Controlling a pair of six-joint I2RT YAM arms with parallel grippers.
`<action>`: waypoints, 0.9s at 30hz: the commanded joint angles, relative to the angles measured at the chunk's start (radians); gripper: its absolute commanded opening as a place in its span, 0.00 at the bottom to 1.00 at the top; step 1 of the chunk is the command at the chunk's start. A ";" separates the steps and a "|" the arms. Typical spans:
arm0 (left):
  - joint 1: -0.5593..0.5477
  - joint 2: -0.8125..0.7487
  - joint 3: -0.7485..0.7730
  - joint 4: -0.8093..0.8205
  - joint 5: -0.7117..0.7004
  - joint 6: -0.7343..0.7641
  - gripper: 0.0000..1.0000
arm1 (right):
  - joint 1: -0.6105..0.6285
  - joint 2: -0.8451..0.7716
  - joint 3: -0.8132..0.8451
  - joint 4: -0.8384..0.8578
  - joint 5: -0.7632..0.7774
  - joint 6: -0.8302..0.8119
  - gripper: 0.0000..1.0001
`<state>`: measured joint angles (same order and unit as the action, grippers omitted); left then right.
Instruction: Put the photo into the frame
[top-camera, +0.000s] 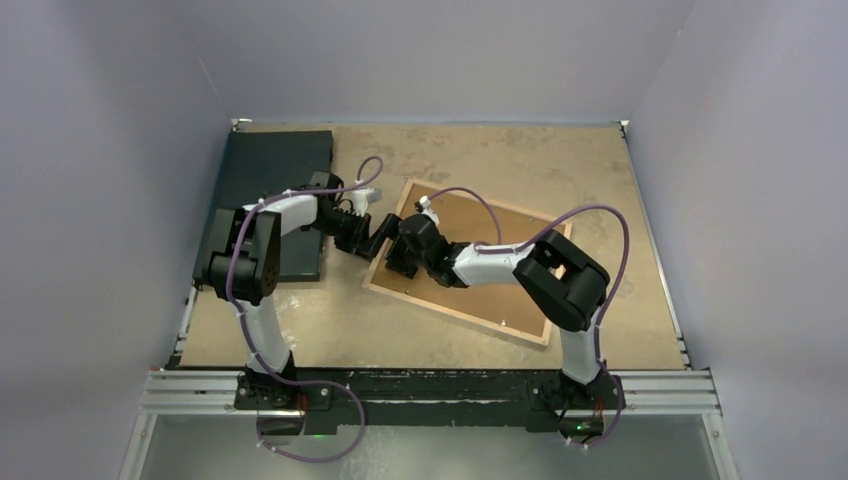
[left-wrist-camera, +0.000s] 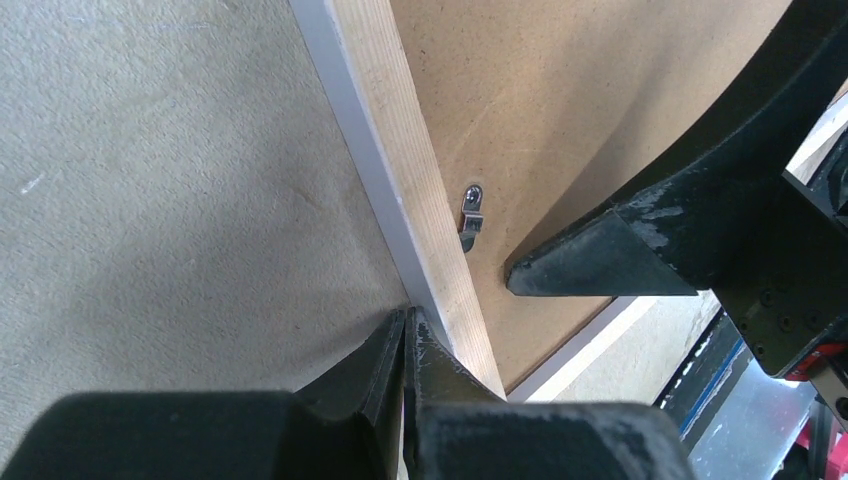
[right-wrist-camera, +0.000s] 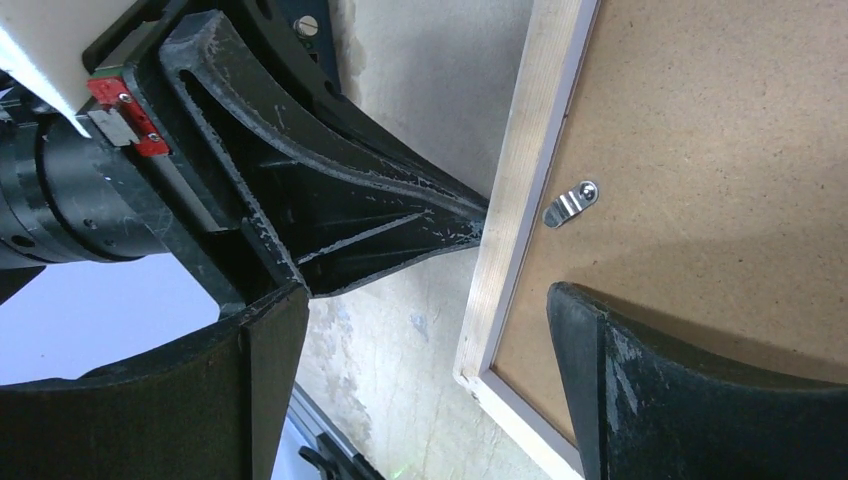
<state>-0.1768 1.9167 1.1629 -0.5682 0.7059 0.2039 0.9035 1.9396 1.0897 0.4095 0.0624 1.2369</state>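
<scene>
The frame (top-camera: 456, 316) lies face down on the table, its wooden back edges up. A brown fibreboard backing panel (top-camera: 520, 300) sits inside it. The photo is hidden. My left gripper (top-camera: 380, 238) is shut and empty. Its tips (left-wrist-camera: 408, 320) touch the outer side of the frame's left rail (left-wrist-camera: 400, 150), near a metal clip (left-wrist-camera: 472, 215). My right gripper (top-camera: 394, 268) is open and straddles the same rail (right-wrist-camera: 520, 180) near the frame's near-left corner. One finger (right-wrist-camera: 640, 390) is over the backing (right-wrist-camera: 720, 120) and the other is over the table. The left gripper's tip (right-wrist-camera: 470, 215) meets the rail.
A flat black board (top-camera: 275, 190) lies at the table's far left, partly under the left arm. The two grippers are close together at the frame's left rail. Bare table (top-camera: 520, 160) lies beyond the frame.
</scene>
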 joint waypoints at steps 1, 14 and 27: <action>0.000 -0.028 -0.006 0.018 0.066 0.007 0.00 | 0.006 0.007 0.042 0.003 0.036 -0.002 0.90; 0.000 -0.029 -0.011 0.024 0.077 0.003 0.00 | 0.006 0.045 0.056 -0.009 0.087 -0.061 0.85; 0.000 -0.034 -0.017 0.027 0.082 0.000 0.00 | 0.005 0.045 0.032 0.032 0.141 -0.106 0.78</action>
<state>-0.1768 1.9167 1.1625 -0.5621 0.7170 0.2020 0.9043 1.9755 1.1217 0.4145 0.1520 1.1568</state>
